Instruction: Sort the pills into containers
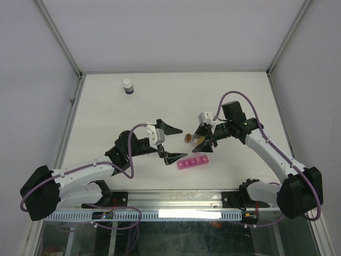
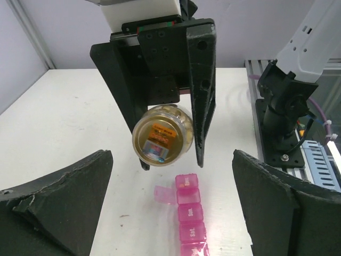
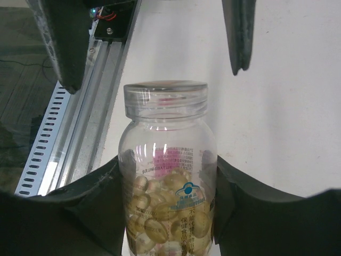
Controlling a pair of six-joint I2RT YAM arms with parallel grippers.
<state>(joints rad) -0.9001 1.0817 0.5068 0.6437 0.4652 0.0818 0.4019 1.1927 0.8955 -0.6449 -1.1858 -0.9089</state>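
The pink pill-box strip (image 1: 193, 163) lies on the white table between the arms. It also shows in the left wrist view (image 2: 190, 215), with one lid (image 2: 165, 194) flipped open to the side. My right gripper (image 1: 201, 140) is shut on a clear capped vial (image 3: 168, 176) of yellow softgels. It holds the vial tilted over, above the table just beyond the strip's far end (image 2: 162, 136). My left gripper (image 1: 171, 143) is open wide and empty, facing the vial, with the strip below its fingers (image 2: 64, 197).
A white-capped dark bottle (image 1: 127, 86) stands at the back left of the table. The metal rail and the right arm's base (image 2: 285, 122) run along the near edge. The left gripper's fingers (image 3: 58, 42) hang just beyond the vial's mouth.
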